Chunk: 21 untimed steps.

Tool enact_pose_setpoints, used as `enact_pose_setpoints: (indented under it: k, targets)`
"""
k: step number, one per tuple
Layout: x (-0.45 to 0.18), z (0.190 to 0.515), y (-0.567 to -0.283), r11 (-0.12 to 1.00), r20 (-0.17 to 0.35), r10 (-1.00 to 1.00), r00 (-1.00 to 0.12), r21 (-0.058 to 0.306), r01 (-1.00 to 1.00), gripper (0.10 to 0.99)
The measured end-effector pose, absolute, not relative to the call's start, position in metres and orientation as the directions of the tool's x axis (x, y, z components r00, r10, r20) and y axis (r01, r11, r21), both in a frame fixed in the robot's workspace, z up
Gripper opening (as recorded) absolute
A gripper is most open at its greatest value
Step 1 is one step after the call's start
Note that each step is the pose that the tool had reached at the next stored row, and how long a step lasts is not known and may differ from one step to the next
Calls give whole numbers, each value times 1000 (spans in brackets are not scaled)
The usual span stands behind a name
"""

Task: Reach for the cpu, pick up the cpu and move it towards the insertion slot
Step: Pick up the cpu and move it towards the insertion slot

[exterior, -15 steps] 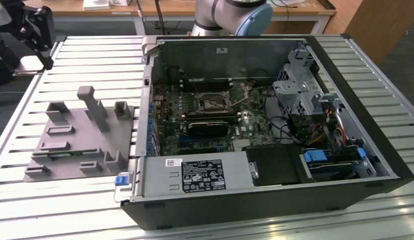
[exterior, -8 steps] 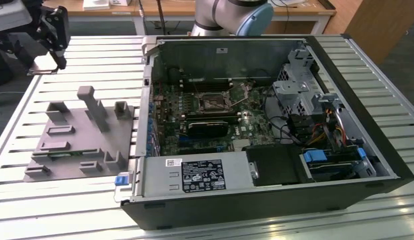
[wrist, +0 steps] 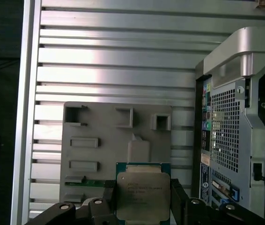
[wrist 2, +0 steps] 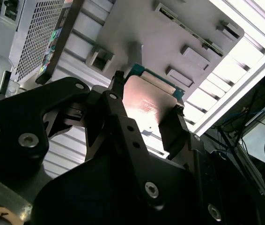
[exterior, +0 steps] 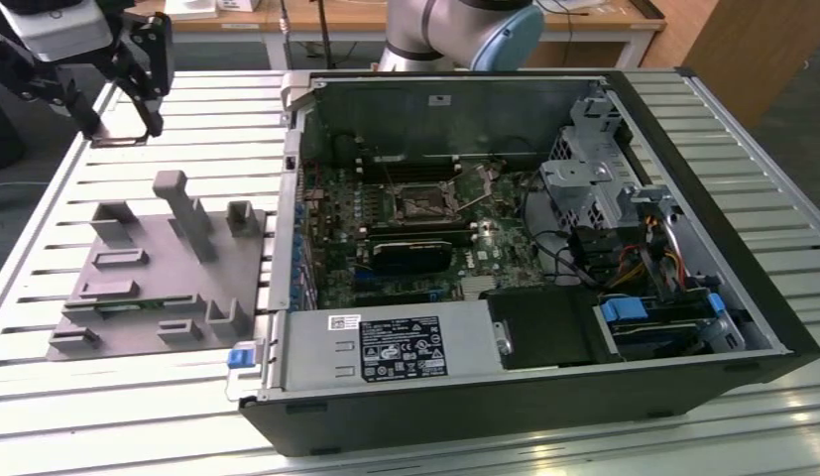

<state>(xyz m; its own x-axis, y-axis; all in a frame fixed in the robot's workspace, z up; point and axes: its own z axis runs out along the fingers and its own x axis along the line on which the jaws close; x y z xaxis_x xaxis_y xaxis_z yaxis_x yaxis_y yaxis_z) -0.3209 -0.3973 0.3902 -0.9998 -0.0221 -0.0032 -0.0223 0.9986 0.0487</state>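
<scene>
The gripper (wrist: 143, 191) is pinching the cpu (wrist: 143, 197) by two opposite edges, its black fingers (wrist: 178, 202) pressing in from either side in both wrist views. The cpu is showing a flat, silvery metal lid with stepped corners and fine print across it. The lid is sitting on a green board whose rim is peeking out along one edge and down the sides. In the second wrist view the lid is catching a warm glare, and the grey fixture (wrist 2: 170, 42) is lying well behind it, apart from the chip.

In the exterior view the gripper (exterior: 123, 134) is hanging over the far left part of the slatted metal desk (exterior: 184, 129), beyond the far edge of the grey fixture (exterior: 145, 288). The fixture's upright posts (exterior: 184, 213) are standing up from its plate, with shallow recesses around them.

Bare slats are lying open between the gripper and the computer case (exterior: 542, 416), which is resting on its side to the exterior view's right with its interior exposed. The case's left wall (exterior: 293, 178) is rising along the edge nearest the gripper. Inside, the insertion slot (exterior: 420, 201) is sitting in the far middle of the green board. A long black card (exterior: 412, 253) is lying just near of it, and a metal drive cage (exterior: 588, 188) is standing to its right.
</scene>
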Motion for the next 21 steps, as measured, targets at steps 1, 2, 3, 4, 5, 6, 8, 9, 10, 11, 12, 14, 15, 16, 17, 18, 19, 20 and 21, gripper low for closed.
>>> enact_pose_setpoints:
  k: [1, 2, 3, 4, 5, 6, 8, 9, 10, 11, 12, 14, 15, 16, 17, 18, 19, 20, 21]
  targets:
    - [-319, 390, -397, 999, -4, -22, -1000, 49, -22, 545]
    - [-317, 390, -397, 999, -4, -22, -1000, 49, -22, 545]
    - [-315, 390, -397, 999, -4, -22, -1000, 49, -22, 545]
    - [-314, 390, -397, 999, -4, -22, -1000, 49, -22, 545]
    - [-312, 390, -397, 999, -5, -22, -1000, 49, -22, 545]
    - [-310, 390, -397, 999, -5, -22, -1000, 49, -22, 545]
    - [-305, 390, -397, 999, -5, -21, -1000, 49, -22, 545]
    - [-302, 390, -397, 999, -5, -21, -1000, 49, -22, 545]
    - [-299, 390, -397, 999, -6, -21, -1000, 49, -22, 545]
    - [-296, 390, -397, 999, -6, -21, -1000, 49, -22, 545]
    - [-293, 390, -397, 999, -6, -21, -1000, 49, -22, 545]
    - [-287, 390, -397, 999, -7, -21, -1000, 49, -22, 545]
    - [-283, 390, -397, 999, -7, -21, -1000, 49, -22, 545]
    - [-280, 390, -397, 999, -8, -21, -1000, 49, -22, 545]
    - [-277, 390, -397, 999, -8, -21, -1000, 49, -22, 545]
    - [-274, 390, -397, 999, -9, -21, -1000, 49, -22, 545]
    - [-271, 390, -397, 999, -9, -21, -1000, 49, -22, 545]
    - [-267, 390, -397, 999, -9, -21, -1000, 49, -22, 545]
    - [-264, 390, -397, 999, -10, -21, -1000, 49, -22, 545]
